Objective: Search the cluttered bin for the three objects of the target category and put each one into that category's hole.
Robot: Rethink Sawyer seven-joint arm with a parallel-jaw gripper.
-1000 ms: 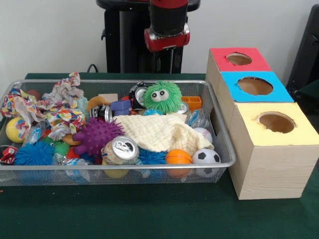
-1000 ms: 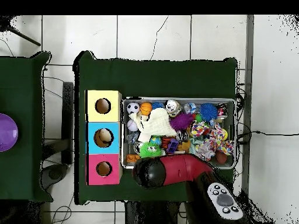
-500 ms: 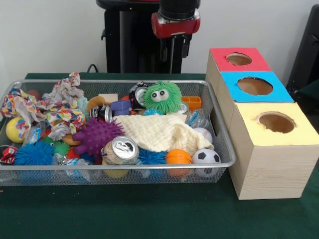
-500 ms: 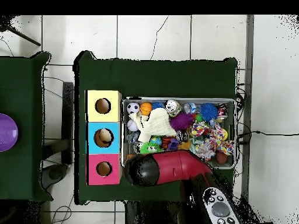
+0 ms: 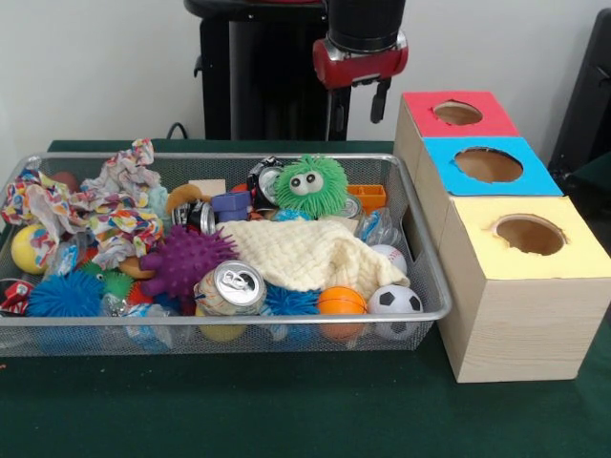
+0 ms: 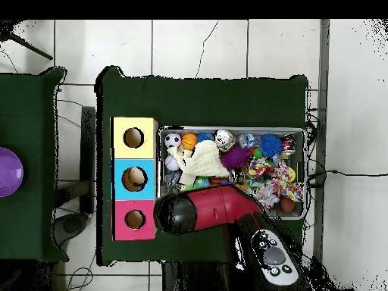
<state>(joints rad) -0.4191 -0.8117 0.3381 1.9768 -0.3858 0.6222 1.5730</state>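
Black two-finger pincer [image 5: 359,98] hangs spread, empty, above wire-mesh bin [image 5: 420,250]'s far corner. Red-topped wooden box hole [image 5: 457,113] sits just beside it. Advice: pick a target, e.g. soccer ball [image 5: 394,300], approach vertically.

gripper [image 5: 360,93] | empty | shifted from above bin [image 5: 420,250] toward red-topped box [image 5: 416,110]
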